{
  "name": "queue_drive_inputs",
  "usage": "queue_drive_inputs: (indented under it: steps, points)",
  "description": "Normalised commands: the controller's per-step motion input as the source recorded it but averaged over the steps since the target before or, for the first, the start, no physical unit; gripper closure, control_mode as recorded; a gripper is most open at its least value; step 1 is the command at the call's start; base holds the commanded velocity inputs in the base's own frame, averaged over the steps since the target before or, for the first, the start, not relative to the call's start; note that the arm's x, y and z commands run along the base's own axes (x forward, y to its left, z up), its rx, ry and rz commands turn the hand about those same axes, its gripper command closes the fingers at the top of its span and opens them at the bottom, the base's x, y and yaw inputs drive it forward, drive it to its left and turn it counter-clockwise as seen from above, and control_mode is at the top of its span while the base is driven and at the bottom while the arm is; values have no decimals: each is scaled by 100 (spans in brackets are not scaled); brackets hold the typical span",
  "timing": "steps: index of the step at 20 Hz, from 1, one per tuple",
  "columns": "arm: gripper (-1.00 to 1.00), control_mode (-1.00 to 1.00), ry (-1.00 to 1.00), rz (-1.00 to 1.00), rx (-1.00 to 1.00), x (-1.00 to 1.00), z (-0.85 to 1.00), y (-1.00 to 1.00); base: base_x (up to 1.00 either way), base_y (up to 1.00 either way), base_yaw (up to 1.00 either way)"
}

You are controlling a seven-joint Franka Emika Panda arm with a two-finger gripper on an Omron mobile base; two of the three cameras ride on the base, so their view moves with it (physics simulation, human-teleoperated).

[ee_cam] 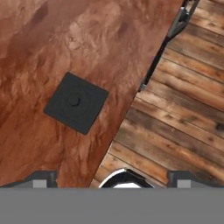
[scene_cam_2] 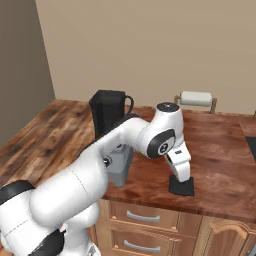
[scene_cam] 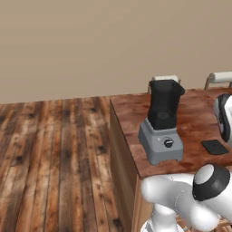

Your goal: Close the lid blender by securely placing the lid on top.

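Lid flat on wooden counter near its front edge, well apart from blender, whose jar stands uncovered. Gripper hovering above lid, fingers spread wide, holding nothing.

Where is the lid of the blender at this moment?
The lid lies flat on the wooden counter, near its front edge and to the right of the blender, apart from it; the jar is uncovered.
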Motion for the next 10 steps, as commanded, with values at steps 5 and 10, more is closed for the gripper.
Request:
queue_drive_inputs:
  steps: [5,10]
  points:
    - [-100,-100,5,-1,4,41,-32,-22,0,0,0]
    - [-100,-100,1,0,6,41,-46,-10,0,0,0]
